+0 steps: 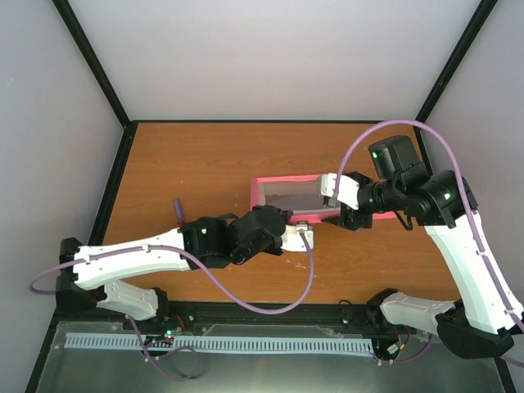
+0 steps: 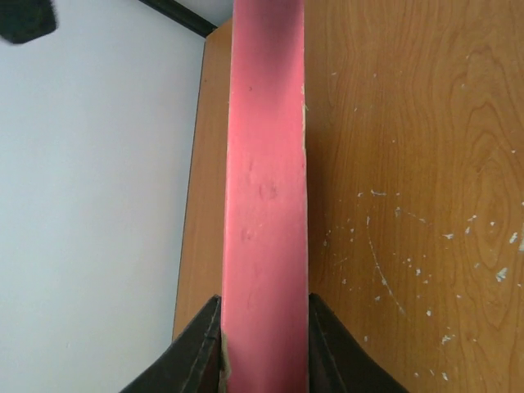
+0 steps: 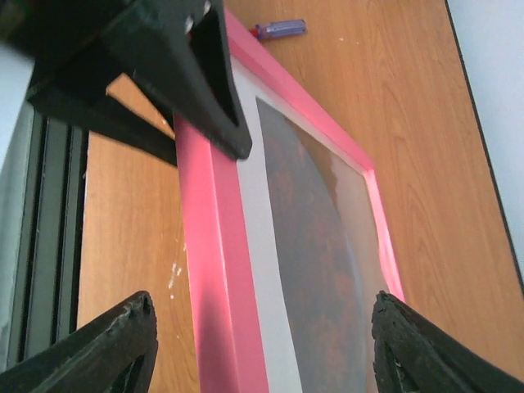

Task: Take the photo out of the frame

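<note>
Wood-grain table (image 1: 205, 155) and pale walls lay behind. The left gripper (image 2: 264, 303) was clenched on one rail of the frame (image 3: 209, 246), which appeared tipped up from the table. To do this step well, that hold would need to be steady while the right gripper (image 3: 262, 299), jaws spread wide and grasping nothing, went for the frame's back, not its glazed front. The photo (image 3: 315, 246) sat inside the frame, straight ahead of the right gripper, between its fingers.

Overhead view looks down on all — both wrist views hug the frame (image 2: 266, 180).
</note>
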